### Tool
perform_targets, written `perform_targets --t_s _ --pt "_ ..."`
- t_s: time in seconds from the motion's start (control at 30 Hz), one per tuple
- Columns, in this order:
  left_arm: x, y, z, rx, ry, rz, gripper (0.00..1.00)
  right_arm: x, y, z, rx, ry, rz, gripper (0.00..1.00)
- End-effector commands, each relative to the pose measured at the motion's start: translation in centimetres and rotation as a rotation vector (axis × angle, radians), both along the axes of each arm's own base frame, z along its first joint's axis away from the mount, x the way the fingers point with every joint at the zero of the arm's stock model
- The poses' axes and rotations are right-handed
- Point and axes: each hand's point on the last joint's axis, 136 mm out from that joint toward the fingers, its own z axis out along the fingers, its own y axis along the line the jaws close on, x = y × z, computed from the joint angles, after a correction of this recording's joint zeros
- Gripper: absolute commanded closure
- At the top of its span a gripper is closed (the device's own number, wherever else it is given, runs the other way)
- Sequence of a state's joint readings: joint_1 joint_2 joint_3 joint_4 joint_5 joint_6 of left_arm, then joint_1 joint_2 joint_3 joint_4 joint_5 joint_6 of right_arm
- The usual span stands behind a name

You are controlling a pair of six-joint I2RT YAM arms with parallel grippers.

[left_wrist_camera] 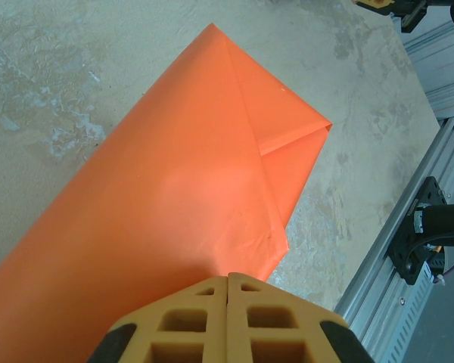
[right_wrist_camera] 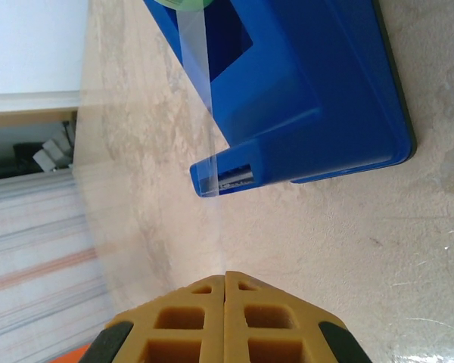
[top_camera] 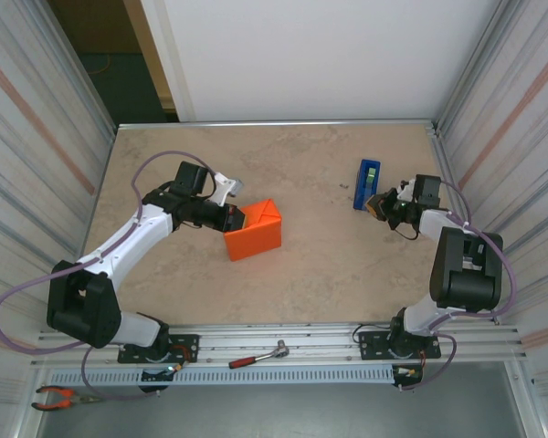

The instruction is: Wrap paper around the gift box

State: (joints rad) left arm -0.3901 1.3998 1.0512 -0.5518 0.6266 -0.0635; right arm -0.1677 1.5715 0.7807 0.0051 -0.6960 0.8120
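Where the arm bases sit on the aluminium rail (top_camera: 292, 333), nearer than the paper and to its left, red-handled pliers (top_camera: 59, 398) lie. A red-handled ratchet (top_camera: 258, 356) lies almost straight in front of the paper. On the beige table (top_camera: 320, 274) the paper (top_camera: 254, 230) stands as a bright orange box-shaped parcel left of the middle, the gift box hidden under it. In the left wrist view the paper (left_wrist_camera: 174, 197) shows a triangular flap folded down over one end.

The left gripper (top_camera: 230, 219) meets the parcel's left side. Its fingers are pressed together with no gap, and the left gripper (left_wrist_camera: 227, 289) touches the sheet's lower edge. Whether it pinches the paper cannot be told.

Well to the right of the paper and slightly farther back lies the blue tape dispenser (top_camera: 367, 182), with the right gripper (top_camera: 376, 204) just at its near end. From the right wrist, the right gripper (right_wrist_camera: 225, 286) has its fingers closed tight. The clear tape (right_wrist_camera: 200, 68) runs over the tape dispenser (right_wrist_camera: 310, 98), past the cutter and down to the fingertips, which appear to pinch it.
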Motion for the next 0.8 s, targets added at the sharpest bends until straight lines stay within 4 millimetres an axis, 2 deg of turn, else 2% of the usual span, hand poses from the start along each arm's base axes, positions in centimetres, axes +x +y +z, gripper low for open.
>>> perform_targets --t_s 0.0,0.47,0.77 --pt "-2.2 1.3 -5.1 0.139 0.129 0.001 1.00 -1.2 0.7 -0.9 0.025 0.043 0.009 1.00" --pt "-2.2 1.3 -5.0 0.141 0.121 -0.001 1.00 -1.3 -0.2 -5.9 0.073 0.138 -0.075 1.00" --pt "-2.2 1.4 -5.0 0.146 0.120 0.000 1.00 -1.1 0.4 -8.6 0.154 0.210 -0.125 1.00"
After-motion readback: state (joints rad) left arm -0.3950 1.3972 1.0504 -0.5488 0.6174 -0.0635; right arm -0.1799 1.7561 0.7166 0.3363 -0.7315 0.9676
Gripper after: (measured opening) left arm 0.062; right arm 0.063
